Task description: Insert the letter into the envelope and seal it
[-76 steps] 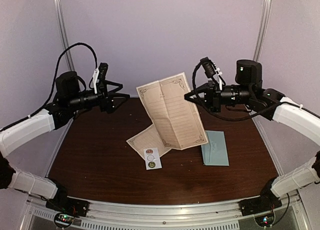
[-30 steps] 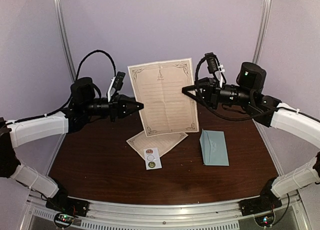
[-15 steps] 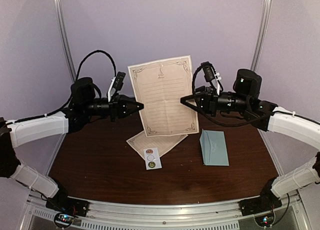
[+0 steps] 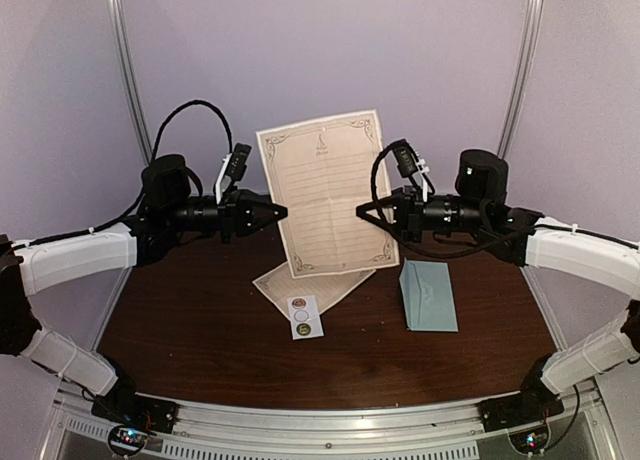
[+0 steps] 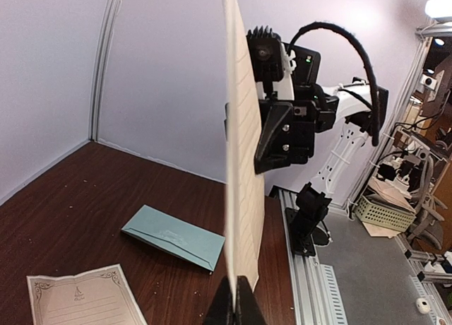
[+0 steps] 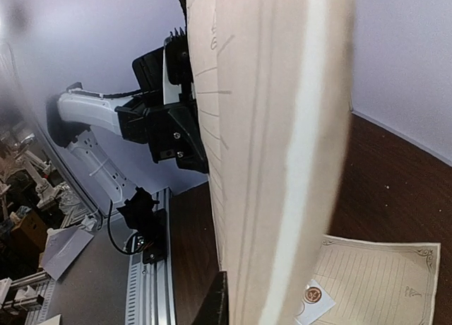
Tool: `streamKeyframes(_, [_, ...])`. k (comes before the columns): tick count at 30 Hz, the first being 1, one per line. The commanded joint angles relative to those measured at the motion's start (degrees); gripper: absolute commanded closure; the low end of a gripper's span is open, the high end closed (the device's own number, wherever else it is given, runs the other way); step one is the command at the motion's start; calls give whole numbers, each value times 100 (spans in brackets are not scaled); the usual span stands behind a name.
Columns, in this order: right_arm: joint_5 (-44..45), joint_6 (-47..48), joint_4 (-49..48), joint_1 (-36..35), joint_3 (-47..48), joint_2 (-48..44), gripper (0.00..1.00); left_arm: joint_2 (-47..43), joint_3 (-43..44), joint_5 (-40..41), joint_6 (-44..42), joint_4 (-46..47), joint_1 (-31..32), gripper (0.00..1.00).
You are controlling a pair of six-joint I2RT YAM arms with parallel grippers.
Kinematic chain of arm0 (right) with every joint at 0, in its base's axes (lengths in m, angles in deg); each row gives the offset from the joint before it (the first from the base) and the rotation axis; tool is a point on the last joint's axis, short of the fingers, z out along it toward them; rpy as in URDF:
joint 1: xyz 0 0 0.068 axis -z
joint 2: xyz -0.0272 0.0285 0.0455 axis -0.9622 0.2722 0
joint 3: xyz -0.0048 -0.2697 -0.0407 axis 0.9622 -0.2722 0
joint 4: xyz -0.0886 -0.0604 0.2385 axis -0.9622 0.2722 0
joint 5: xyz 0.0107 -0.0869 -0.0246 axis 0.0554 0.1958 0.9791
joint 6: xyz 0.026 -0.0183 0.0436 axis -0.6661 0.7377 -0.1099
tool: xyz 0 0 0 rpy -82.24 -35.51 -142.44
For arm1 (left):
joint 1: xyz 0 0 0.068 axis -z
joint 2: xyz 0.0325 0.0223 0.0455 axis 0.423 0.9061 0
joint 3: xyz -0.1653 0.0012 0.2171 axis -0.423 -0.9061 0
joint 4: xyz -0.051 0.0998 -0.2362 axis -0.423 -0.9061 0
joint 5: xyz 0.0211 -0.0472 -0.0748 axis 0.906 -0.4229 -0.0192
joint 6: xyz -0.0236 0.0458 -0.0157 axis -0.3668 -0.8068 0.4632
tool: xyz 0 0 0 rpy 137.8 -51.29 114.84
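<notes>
Left gripper [image 4: 279, 212] was clamped tight on the left edge of the letter [image 4: 326, 190], about halfway up the sheet. In the left wrist view both fingers [image 5: 240, 307] met on the paper's edge. The letter stood upright in the air above the back of the table [image 4: 190, 325], printed side toward the top camera, tilted slightly with its top leaning left.

Right gripper [image 4: 362, 210] was at the letter's right edge, level with the left one. The right wrist view was filled by the sheet seen edge-on, with only one dark finger [image 6: 216, 302] showing beside it. Could not tell whether that gripper was gripping the paper or was only around it.

Envelope [image 4: 429, 296] lay flat on the table, right of centre, under the right arm, one short end toward the back. It was well apart from the held letter, and nothing was touching it. Could not tell the state of its flap.

A second printed sheet [image 4: 297, 284] lay flat on the table below the held letter. A sticker strip [image 4: 305, 317] lay at that sheet's near edge, overlapping it. It carried round stickers.
</notes>
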Motion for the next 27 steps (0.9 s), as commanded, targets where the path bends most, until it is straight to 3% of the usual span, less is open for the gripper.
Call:
streamKeyframes(1, [281,-36,-161,3,-68,-46,100,-128,159,107,-181,-62,10,100])
streamKeyframes(7, [790,132,-152,7,-132,-276,100,-268,315,430,-623,-621,10,100])
streamKeyframes(12, [704,593,374,3,128,-377,100,-664,319,1012,-881,-884,-105,62])
streamKeyframes(17, [460,1119,1056,3,468,-510,100,-1344,353,1350,-922,-952,-717,36])
streamKeyframes(22, [356,1481,1565,4,632,-640,100,-1751,726,1961,-1029,-1258,-1136,28])
streamKeyframes(27, [373,1683,1799,3,673,-692,100,-1477,1403,2034,-1137,-1713,-1141,27])
